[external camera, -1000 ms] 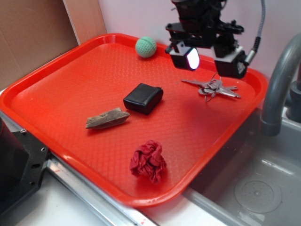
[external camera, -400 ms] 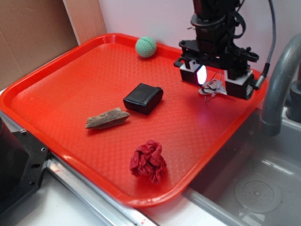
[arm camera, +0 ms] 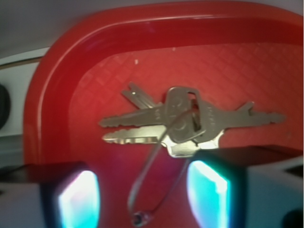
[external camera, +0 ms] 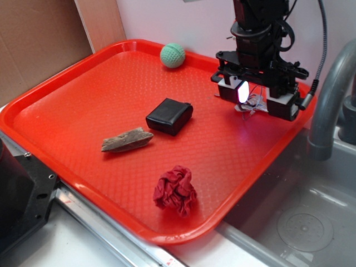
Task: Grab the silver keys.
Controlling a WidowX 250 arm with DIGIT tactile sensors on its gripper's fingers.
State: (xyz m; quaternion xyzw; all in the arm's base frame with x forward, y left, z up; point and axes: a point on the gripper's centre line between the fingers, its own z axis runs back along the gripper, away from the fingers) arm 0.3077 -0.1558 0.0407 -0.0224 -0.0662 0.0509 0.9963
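The silver keys (arm camera: pixel 185 121) lie fanned out flat on the red tray (arm camera: pixel 47 95) near its far right corner, and their thin wire ring (arm camera: pixel 152 190) loops toward the camera. My gripper (external camera: pixel 256 102) is low over them and open. In the wrist view its glowing fingers (arm camera: pixel 78 199) stand on either side of the wire ring, with the key heads just ahead of the right finger. In the exterior view only a small part of the keys (external camera: pixel 253 103) shows between the fingers. Whether the fingers touch the keys cannot be told.
On the tray (external camera: pixel 83 111) lie a green ball (external camera: pixel 173 55) at the back, a black box (external camera: pixel 169 115) in the middle, a piece of wood (external camera: pixel 127 140) and a crumpled red cloth (external camera: pixel 176 190). A grey faucet (external camera: pixel 331 94) and sink (external camera: pixel 300 222) stand right of the tray.
My gripper has moved right and down, from above the tray's back to straddling the keys. The keys and the other objects have not moved.
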